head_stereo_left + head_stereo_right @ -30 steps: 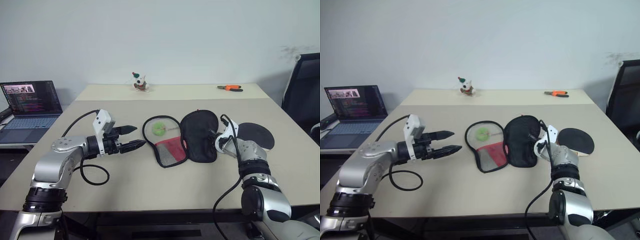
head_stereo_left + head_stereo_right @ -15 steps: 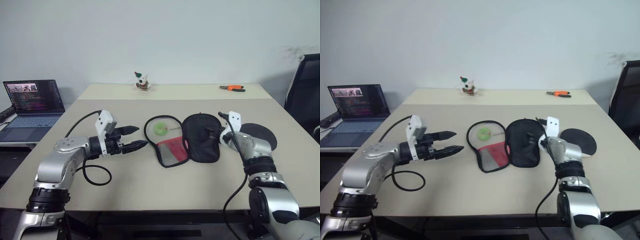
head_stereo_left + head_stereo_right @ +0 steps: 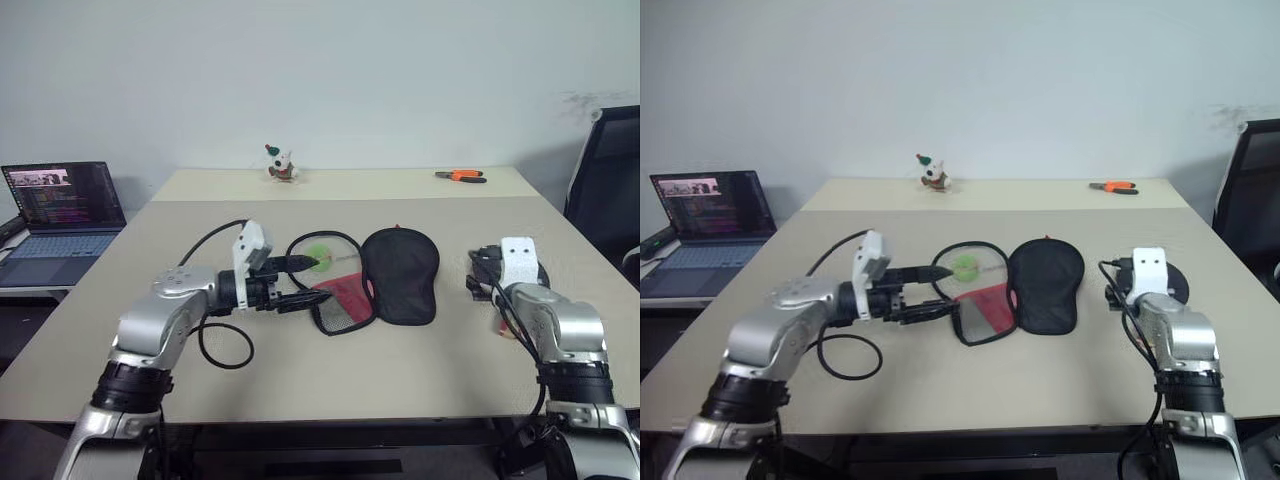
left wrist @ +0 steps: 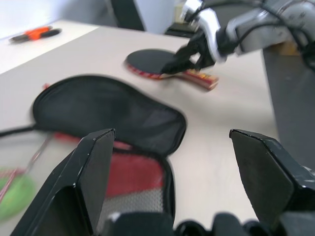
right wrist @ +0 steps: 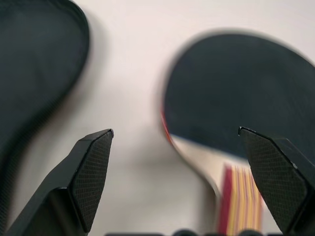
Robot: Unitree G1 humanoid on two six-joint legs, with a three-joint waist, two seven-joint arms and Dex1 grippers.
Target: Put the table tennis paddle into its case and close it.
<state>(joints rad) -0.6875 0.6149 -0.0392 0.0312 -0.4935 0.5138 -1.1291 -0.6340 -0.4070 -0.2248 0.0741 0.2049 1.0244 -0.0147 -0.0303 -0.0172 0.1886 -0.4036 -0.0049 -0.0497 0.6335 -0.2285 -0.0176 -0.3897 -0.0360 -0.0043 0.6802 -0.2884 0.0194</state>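
The case point(image 3: 400, 272) lies unzipped and spread flat mid-table, its black half on the right and its red and mesh half point(image 3: 338, 295) on the left, with a small green item point(image 3: 318, 257) inside. My left gripper point(image 3: 312, 281) is open, its tips over the case's left rim with nothing between them. The table tennis paddle point(image 4: 152, 60) lies flat to the right of the case, black face up, pale handle point(image 5: 236, 196) pointing toward me. My right gripper point(image 5: 175, 131) hangs open just above the paddle's near edge, holding nothing, and largely hides it in the head views.
An open laptop point(image 3: 60, 205) sits on a side desk to the left. A small figurine point(image 3: 281, 165) and orange pliers point(image 3: 460, 176) lie at the table's far edge. A black chair point(image 3: 605, 180) stands at the right.
My right gripper left the case's black half, opened and swung right and back to the paddle. My left gripper moved right, up to the case's left rim.
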